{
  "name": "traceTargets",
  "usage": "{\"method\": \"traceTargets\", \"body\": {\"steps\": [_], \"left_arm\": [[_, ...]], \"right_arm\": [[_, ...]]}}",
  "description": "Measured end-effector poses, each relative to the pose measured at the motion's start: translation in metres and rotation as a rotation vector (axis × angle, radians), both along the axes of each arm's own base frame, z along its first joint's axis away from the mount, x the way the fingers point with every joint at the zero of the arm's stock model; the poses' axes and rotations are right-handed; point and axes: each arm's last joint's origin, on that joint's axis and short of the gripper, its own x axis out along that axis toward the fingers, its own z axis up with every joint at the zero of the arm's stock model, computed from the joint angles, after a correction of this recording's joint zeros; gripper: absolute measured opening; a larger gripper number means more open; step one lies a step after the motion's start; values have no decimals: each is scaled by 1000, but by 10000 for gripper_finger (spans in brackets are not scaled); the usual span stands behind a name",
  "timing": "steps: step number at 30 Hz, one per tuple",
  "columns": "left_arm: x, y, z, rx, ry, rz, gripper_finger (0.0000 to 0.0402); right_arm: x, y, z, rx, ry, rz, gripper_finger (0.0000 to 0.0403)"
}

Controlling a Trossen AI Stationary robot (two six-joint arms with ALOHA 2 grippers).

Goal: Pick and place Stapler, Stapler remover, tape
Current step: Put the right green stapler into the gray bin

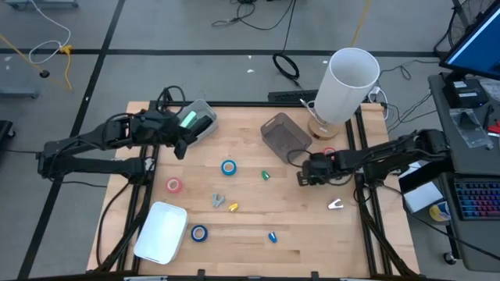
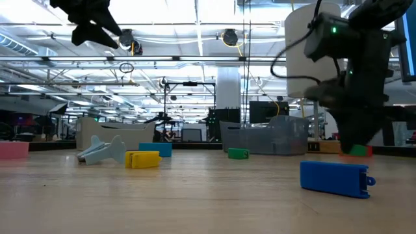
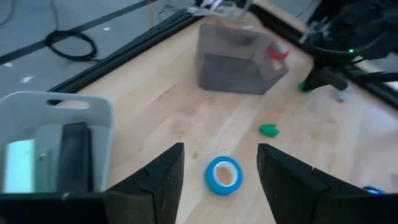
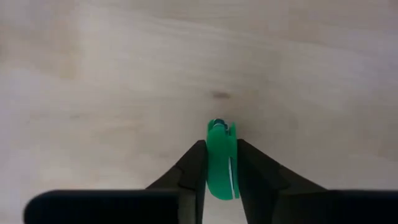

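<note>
My right gripper (image 4: 221, 163) is shut on a small green thing (image 4: 222, 155) low over the table's right part (image 1: 305, 175). My left gripper (image 3: 221, 163) is open and high in the low view (image 2: 91, 26). It hovers to the left of a blue tape roll (image 3: 224, 175) that lies flat mid-table (image 1: 228, 166). A pink roll (image 1: 173, 185) and another blue roll (image 1: 199, 232) lie flat toward the left. A red roll (image 1: 329, 152) lies by the grey bin. A grey stapler remover (image 1: 218, 200), a yellow piece (image 1: 232, 207), a blue stapler (image 1: 272, 236) and a white remover (image 1: 335, 204) lie around mid-table or a little nearer. My right gripper pinches the narrow green thing (image 4: 222, 146) between its two fingers (image 4: 194, 168), coming from above and pointing down. The thing stands on edge between the fingers, and its end pokes out past the tips. Whether it rests on the table, I cannot tell.
A clear bin (image 1: 199, 121) with green and black things inside sits by my left gripper. A grey bin (image 1: 283, 133) and a tall white cylinder (image 1: 348, 86) stand at the far right. A white bin (image 1: 162, 232) sits near left. A small green piece (image 1: 265, 175) lies mid-table.
</note>
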Motion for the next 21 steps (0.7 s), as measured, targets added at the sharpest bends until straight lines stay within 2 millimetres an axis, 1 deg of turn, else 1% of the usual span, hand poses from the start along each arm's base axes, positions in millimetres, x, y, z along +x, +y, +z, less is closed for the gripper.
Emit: {"method": "traceTargets", "body": {"steps": [2,6,9,12,14,16,21], "left_arm": [[3,-1,2,-14,-31,-36,200],[17,-4,4,-35,-84,-115,200],[32,-7,3,-40,-112,-181,200],[49,-10,0,-45,-127,-242,200],[62,-12,-3,-55,-144,-290,200],[74,-14,-6,-71,-156,-335,200],[105,-15,-16,-99,-216,-423,200]], "right_arm": [[7,1,8,19,-113,31,56],[28,3,35,38,-477,75,61],[41,4,58,19,-746,107,61],[49,3,78,-23,-962,127,58],[52,1,86,-65,-1048,129,57],[54,1,90,-107,-1099,125,57],[60,-1,91,-201,-1144,125,56]]}}
